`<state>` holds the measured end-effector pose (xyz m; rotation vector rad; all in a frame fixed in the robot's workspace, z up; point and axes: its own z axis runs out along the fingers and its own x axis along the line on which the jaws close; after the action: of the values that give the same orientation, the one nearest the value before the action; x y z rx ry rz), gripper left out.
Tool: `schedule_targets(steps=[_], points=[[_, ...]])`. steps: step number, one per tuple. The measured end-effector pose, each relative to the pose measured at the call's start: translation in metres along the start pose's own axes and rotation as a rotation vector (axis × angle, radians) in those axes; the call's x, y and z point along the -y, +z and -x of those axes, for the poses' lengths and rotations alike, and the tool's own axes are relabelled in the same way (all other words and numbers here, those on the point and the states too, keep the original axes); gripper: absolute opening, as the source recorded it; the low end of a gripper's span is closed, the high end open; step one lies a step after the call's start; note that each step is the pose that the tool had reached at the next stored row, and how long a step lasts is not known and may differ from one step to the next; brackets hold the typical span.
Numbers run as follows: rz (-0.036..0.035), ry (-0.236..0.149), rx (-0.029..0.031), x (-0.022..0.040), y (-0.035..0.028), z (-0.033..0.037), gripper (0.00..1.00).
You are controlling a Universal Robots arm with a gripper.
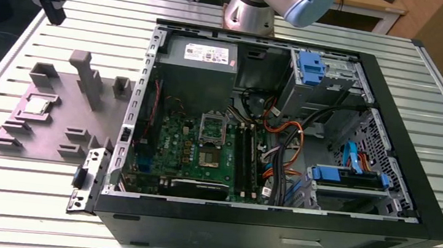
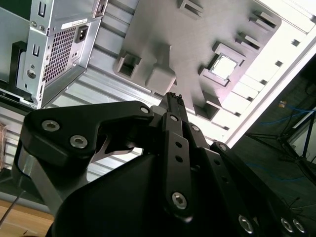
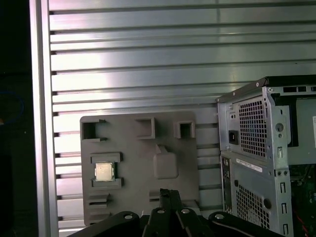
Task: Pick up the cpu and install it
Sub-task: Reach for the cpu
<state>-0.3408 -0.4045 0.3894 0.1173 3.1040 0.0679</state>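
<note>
The cpu [image 1: 40, 105] is a small silvery square chip lying flat in a recess of the grey fixture plate [image 1: 55, 137], on the table at the exterior view's left of the open computer case [image 1: 286, 137]. It also appears in both wrist views, as a bright square [image 3: 104, 171] [image 2: 224, 66]. My gripper [image 1: 55, 17] hangs high above the table's far left corner, well clear of the cpu and holding nothing. Its black fingers [image 3: 169, 192] [image 2: 174, 98] are pressed together. The green motherboard [image 1: 194, 152] with its silver socket frame [image 1: 214, 125] lies inside the case.
Upright grey posts [image 1: 86, 76] rise from the fixture plate behind the cpu. The case holds a grey power supply [image 1: 199, 57], blue drive brackets [image 1: 348, 177] and bundled cables [image 1: 285, 143]. The arm's base [image 1: 250, 10] stands behind the case on the slatted metal table [image 1: 32, 203].
</note>
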Motion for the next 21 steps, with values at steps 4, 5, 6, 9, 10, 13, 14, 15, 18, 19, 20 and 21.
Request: schedule_targets(steps=[4,5,6,9,10,13,14,15,18,19,20,21], points=[[0.0,0.0,0.0001,0.0001,0.0,-0.0013,0.11],[0.0,0.0,0.0,0.0001,0.0,-0.0018,0.11],[0.0,0.0,0.0,0.0002,0.0,-0.0022,0.11],[0.0,0.0,0.0,0.0003,0.0,-0.0033,0.11],[0.0001,0.0,0.0001,0.0003,0.0001,-0.0035,0.11],[0.0,0.0,0.0001,0.0003,0.0001,-0.0042,0.11],[0.0,0.0,0.0,0.0003,0.0002,-0.0045,0.11],[0.0,0.0,0.0,0.0004,0.0002,-0.0046,0.11],[0.0,0.0,0.0,0.0004,0.0003,-0.0048,0.11],[0.0,0.0,0.0,0.0004,0.0003,-0.0048,0.11],[0.0,0.0,0.0,0.0004,0.0004,-0.0049,0.11],[0.0,0.0,0.0001,0.0004,0.0004,-0.0051,0.11]])
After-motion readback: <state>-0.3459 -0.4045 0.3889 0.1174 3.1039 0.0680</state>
